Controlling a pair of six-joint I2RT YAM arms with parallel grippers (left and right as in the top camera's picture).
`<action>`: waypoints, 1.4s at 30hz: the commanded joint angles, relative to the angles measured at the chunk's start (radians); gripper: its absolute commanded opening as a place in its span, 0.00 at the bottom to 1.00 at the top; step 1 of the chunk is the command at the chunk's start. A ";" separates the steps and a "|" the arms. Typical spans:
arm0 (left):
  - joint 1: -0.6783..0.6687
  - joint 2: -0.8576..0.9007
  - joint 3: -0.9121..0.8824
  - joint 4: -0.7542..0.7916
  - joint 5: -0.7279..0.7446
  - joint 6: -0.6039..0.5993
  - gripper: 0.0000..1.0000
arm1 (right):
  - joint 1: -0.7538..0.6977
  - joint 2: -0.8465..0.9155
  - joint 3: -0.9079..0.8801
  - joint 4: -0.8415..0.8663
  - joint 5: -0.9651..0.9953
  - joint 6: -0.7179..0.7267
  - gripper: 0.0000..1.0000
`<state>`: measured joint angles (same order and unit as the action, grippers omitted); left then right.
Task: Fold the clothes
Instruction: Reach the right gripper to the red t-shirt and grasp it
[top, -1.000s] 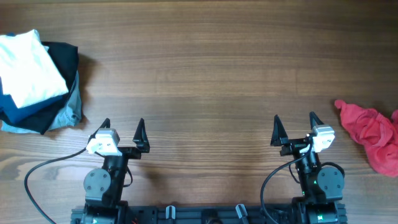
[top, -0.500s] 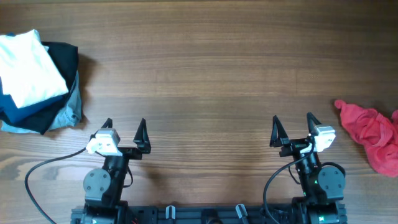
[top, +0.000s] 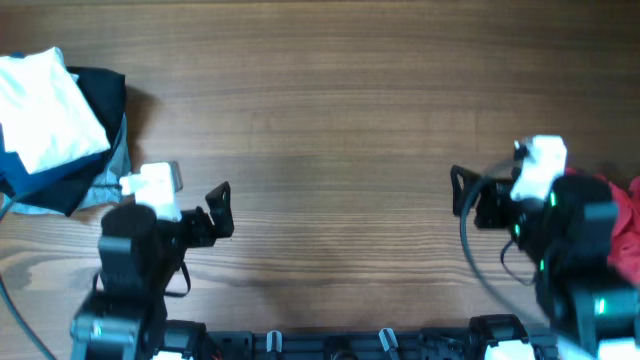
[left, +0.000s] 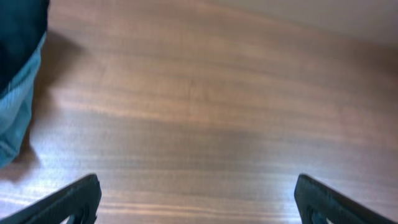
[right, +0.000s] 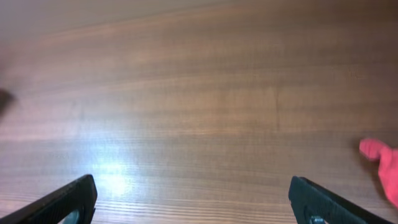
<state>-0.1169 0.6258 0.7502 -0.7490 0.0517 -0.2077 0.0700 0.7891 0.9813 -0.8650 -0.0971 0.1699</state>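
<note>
A crumpled red garment (top: 626, 222) lies at the table's right edge, partly hidden by my right arm; a bit of it shows in the right wrist view (right: 385, 167). A stack of folded clothes, white (top: 45, 105) on top of black and blue, sits at the far left; its blue and dark edge shows in the left wrist view (left: 15, 93). My left gripper (left: 198, 199) is open and empty above bare wood, right of the stack. My right gripper (right: 193, 199) is open and empty, left of the red garment.
The wooden table (top: 330, 120) spans the view. Cables loop from both grippers back towards the front edge (top: 480, 260).
Both arms have risen from their rest pose towards the camera. The left arm swung towards the stack, the right arm towards the red garment, now partly covering it.
</note>
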 joint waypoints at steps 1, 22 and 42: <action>-0.006 0.148 0.137 -0.100 0.012 -0.007 1.00 | 0.005 0.163 0.135 -0.027 -0.032 -0.015 1.00; -0.006 0.198 0.165 -0.130 0.011 -0.010 1.00 | -0.409 0.998 0.151 0.206 0.479 0.040 0.99; -0.006 0.198 0.165 -0.115 0.011 -0.010 1.00 | -0.505 1.075 0.192 0.240 0.348 -0.006 0.04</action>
<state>-0.1169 0.8276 0.8951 -0.8753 0.0513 -0.2077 -0.4347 1.8946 1.1236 -0.6075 0.3641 0.1993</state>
